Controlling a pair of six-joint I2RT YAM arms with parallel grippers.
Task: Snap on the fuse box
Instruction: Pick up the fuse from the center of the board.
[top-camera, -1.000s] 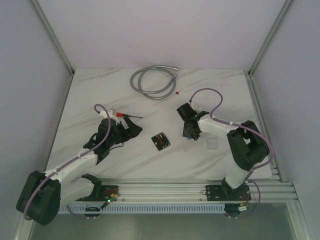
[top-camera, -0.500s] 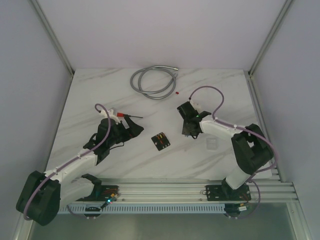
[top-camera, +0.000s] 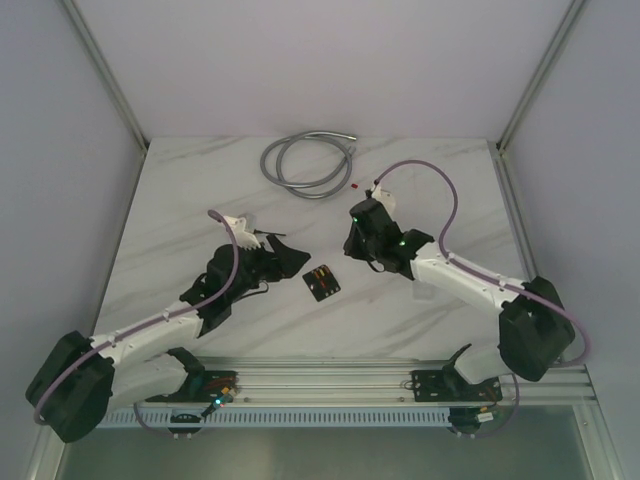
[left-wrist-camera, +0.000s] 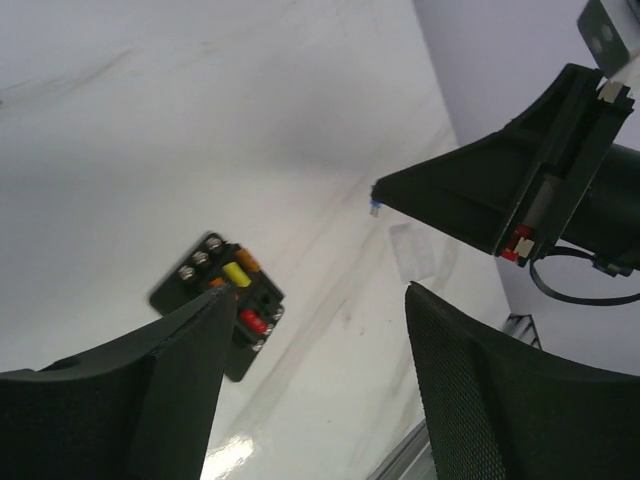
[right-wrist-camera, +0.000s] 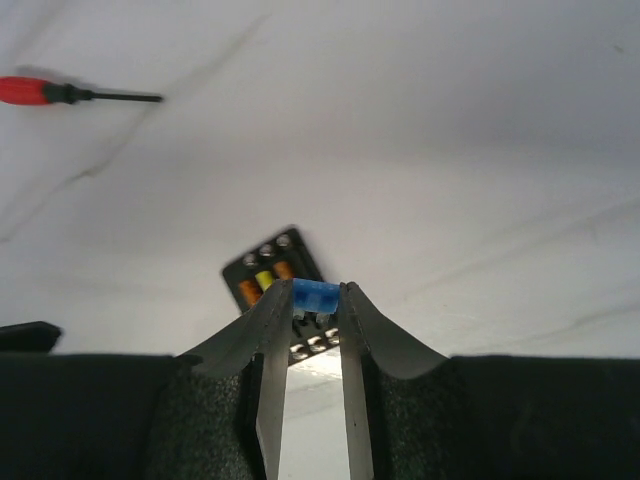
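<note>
The fuse box (top-camera: 321, 282) is a small black block with coloured fuses in its slots, lying flat on the white table. It also shows in the left wrist view (left-wrist-camera: 232, 283) and the right wrist view (right-wrist-camera: 268, 266). My right gripper (top-camera: 349, 248) hovers just right of and behind it, shut on a small blue fuse (right-wrist-camera: 315, 296). That fuse also shows in the left wrist view (left-wrist-camera: 375, 208). My left gripper (top-camera: 291, 258) is open and empty, just left of the box, its left finger (left-wrist-camera: 150, 380) overlapping the box's near corner in that view.
A grey coiled cable (top-camera: 300, 165) lies at the back of the table, with a tiny red fuse (top-camera: 355, 186) beside it. A red-handled screwdriver (right-wrist-camera: 40, 92) lies beyond the box. A faint clear square piece (left-wrist-camera: 415, 250) lies right of the box.
My right arm has stretched out and carried its gripper left and back, closer to the fuse box. My left gripper has moved right toward the box.
</note>
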